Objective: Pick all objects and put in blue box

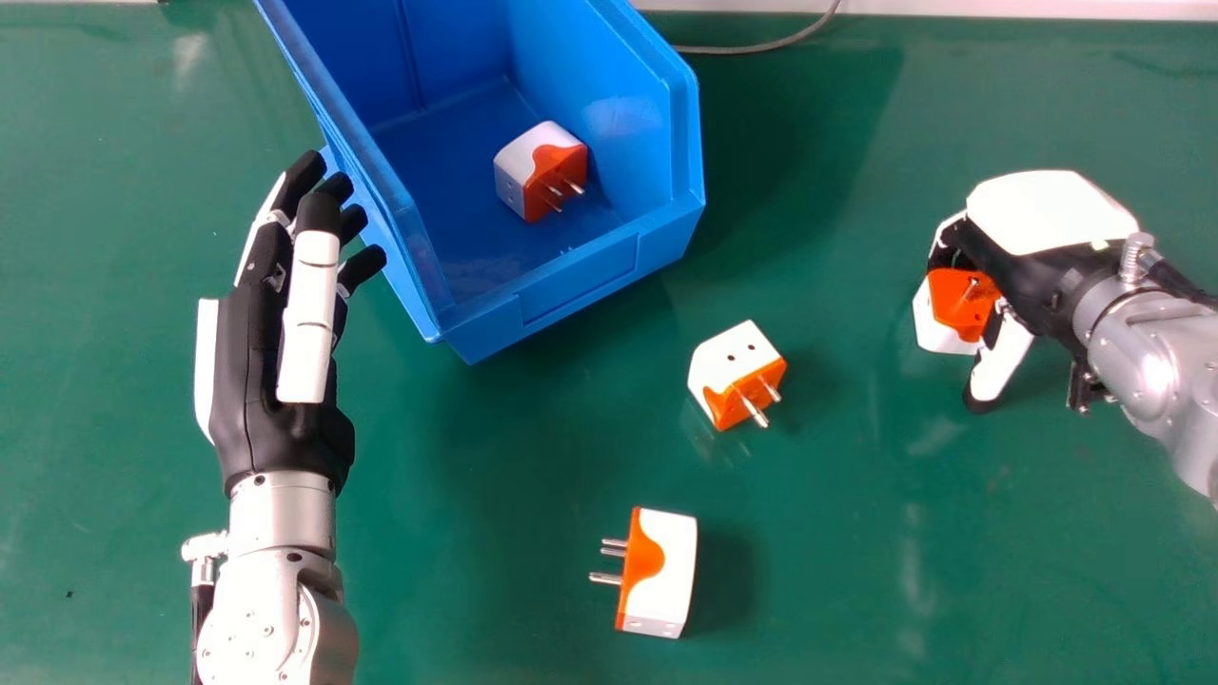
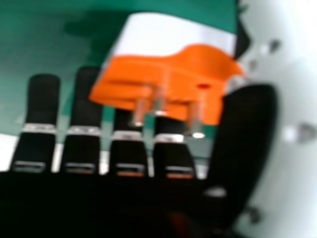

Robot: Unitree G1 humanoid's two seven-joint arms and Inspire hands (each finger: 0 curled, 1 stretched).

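Observation:
In the head view, my right hand [image 1: 1051, 214] is at the right, over a white and orange plug adapter [image 1: 961, 300], its fingers loosely bent at the far side and its thumb extended at the near side. In the right hand view the adapter [image 2: 168, 74] lies between the fingers and thumb of my right hand [image 2: 247, 134], prongs towards the palm. Two more adapters rest on the green table, one near the centre [image 1: 737, 366] and one nearer the front [image 1: 658, 571]. Another adapter [image 1: 540, 171] is inside the blue box [image 1: 580, 285]. My left hand [image 1: 276, 352] is open, left of the box.
The green table [image 1: 495, 590] extends around the box, with open surface between the central adapter and my right hand. A grey cable [image 1: 761, 46] lies along the table's far edge, right of the box.

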